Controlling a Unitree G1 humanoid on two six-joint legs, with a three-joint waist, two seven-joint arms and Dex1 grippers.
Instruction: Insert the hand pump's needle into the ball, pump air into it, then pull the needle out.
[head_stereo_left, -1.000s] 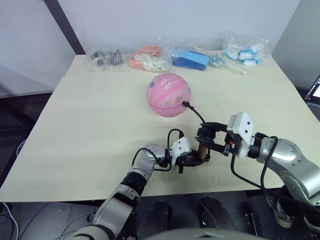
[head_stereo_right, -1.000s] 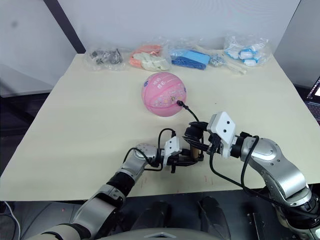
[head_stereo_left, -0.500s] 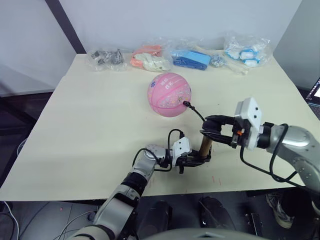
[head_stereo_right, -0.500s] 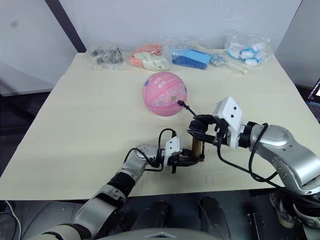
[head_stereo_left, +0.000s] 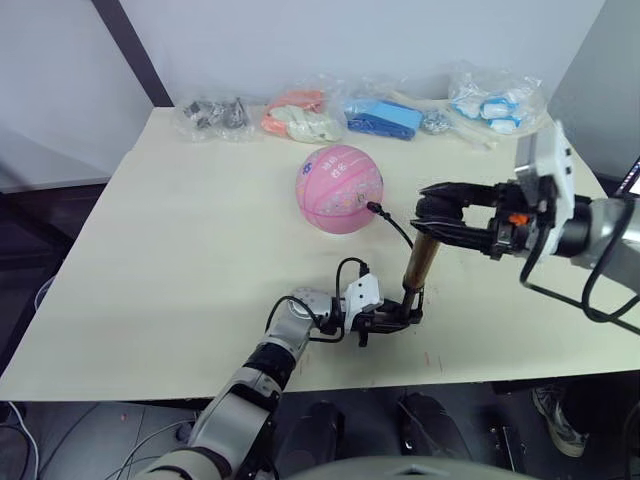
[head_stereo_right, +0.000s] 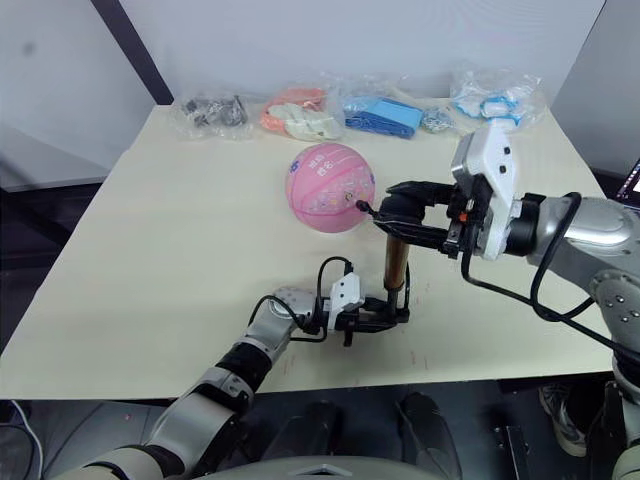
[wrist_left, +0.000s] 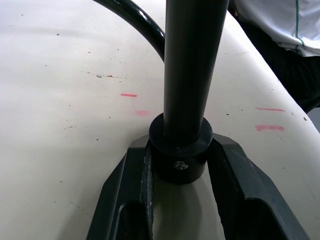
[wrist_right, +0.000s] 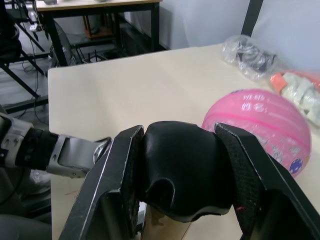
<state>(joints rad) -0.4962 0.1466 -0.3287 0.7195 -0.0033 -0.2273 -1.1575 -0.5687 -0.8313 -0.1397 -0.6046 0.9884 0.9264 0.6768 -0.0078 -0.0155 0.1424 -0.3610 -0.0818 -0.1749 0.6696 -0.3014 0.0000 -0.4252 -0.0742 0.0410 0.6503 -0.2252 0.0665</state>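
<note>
Stage 1 of the task reads as complete: the hand pump's thin black hose (head_stereo_left: 395, 222) runs from the pump up to the near right face of the ball (head_stereo_left: 339, 188), and its end fitting sits against the pink surface, so the needle appears inserted, though the pin itself is too small to make out. The ball rests on the table (head_stereo_left: 180, 250) in front of the row of plastic bags (head_stereo_left: 385, 115). Stage 2, pumping, looks to be in hand. The hand pump (head_stereo_right: 394, 268) stands roughly upright near the table's front edge; the left gripper (head_stereo_right: 385, 316) is clenched on its black base collar, seen clamped between the 2 fingers in the left wrist view. The right gripper (head_stereo_left: 432, 214) grasps the black handle cap at the top, its pads closed on either side. The gold barrel stands raised well above the base, suggesting an extended stroke. Remaining: further pumping as needed, then withdrawal of the needle.
</note>
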